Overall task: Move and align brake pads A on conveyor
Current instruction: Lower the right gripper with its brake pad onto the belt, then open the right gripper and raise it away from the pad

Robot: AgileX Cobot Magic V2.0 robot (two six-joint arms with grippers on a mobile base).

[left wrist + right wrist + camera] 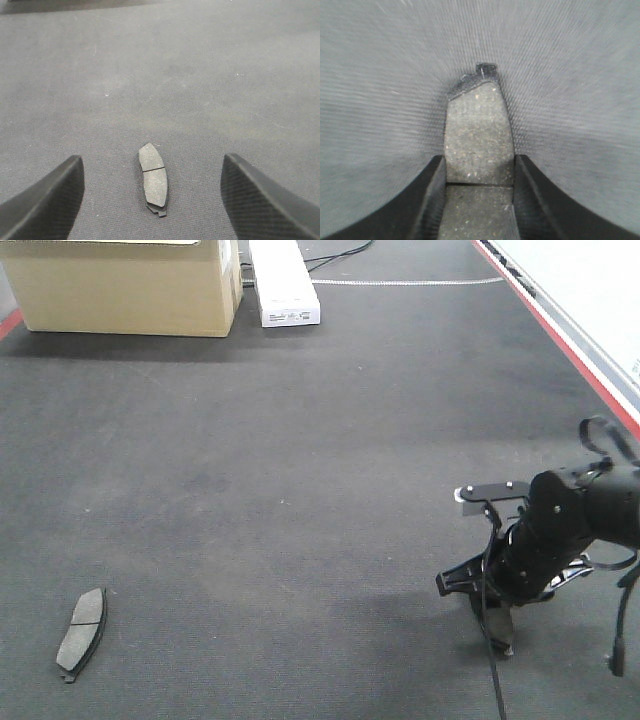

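Note:
The conveyor (300,490) fills the front view as a dark, felt-like belt. One brake pad (82,633) lies flat on it at the lower left. In the left wrist view that pad (154,179) lies lengthwise on the belt, with my left gripper (151,160) open wide above it and its fingers (50,200) well clear on both sides. At the lower right, my right gripper (497,622) points down at the belt. It is shut on a second brake pad (479,135), gripped across its width at the centre groove, its tabbed end sticking out towards the belt.
A cardboard box (125,285) and a long white box (283,285) stand at the far end of the belt. A red stripe (560,335) and a pale rail run along the right edge. Cables hang from the right arm (560,530).

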